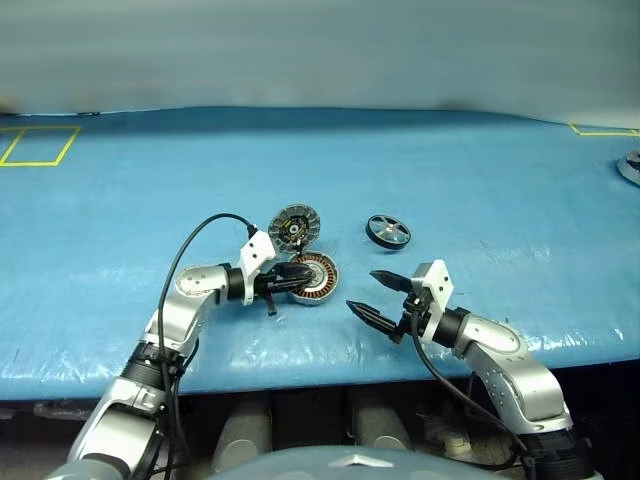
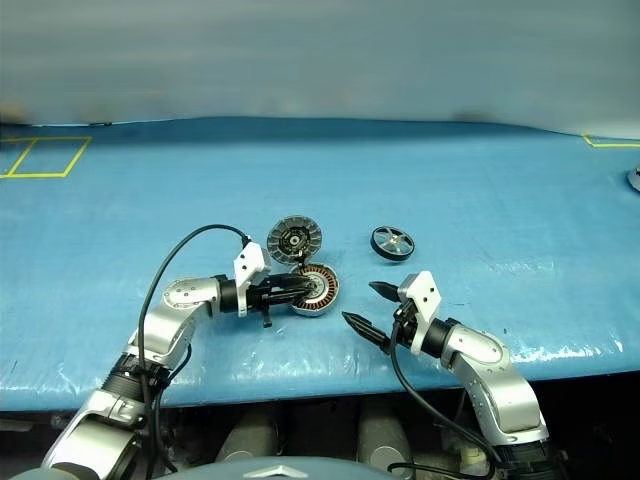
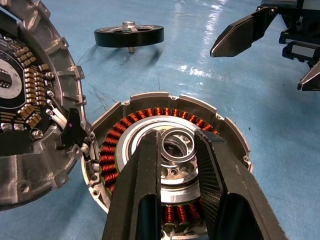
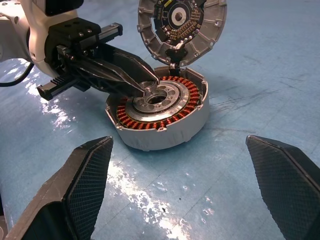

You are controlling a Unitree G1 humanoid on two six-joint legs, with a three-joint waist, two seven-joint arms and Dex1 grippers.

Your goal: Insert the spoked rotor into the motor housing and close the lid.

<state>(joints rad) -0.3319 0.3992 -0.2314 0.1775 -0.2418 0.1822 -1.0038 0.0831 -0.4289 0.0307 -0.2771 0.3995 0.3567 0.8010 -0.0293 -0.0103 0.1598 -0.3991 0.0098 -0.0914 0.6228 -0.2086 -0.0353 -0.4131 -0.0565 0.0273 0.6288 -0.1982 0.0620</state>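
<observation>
The motor housing point(image 1: 322, 283) sits on the blue table with its copper windings and silver hub showing. Its lid point(image 1: 293, 226) stands swung back on the hinge behind it, dark inner face up. My left gripper point(image 1: 298, 277) reaches in from the left, and its fingers point(image 3: 145, 170) lie almost together over the hub, holding a small metal ring. The spoked rotor point(image 1: 388, 231) lies flat, apart to the housing's right and further back. My right gripper point(image 1: 365, 292) hovers open and wide to the right of the housing, pointing at it with nothing between its fingers point(image 4: 85, 170).
A silvery part point(image 1: 630, 167) lies at the table's far right edge. A yellow tape rectangle point(image 1: 38, 146) marks the far left. The table's front edge point(image 1: 320, 375) runs just below both grippers. A black cable point(image 1: 190, 245) loops over my left arm.
</observation>
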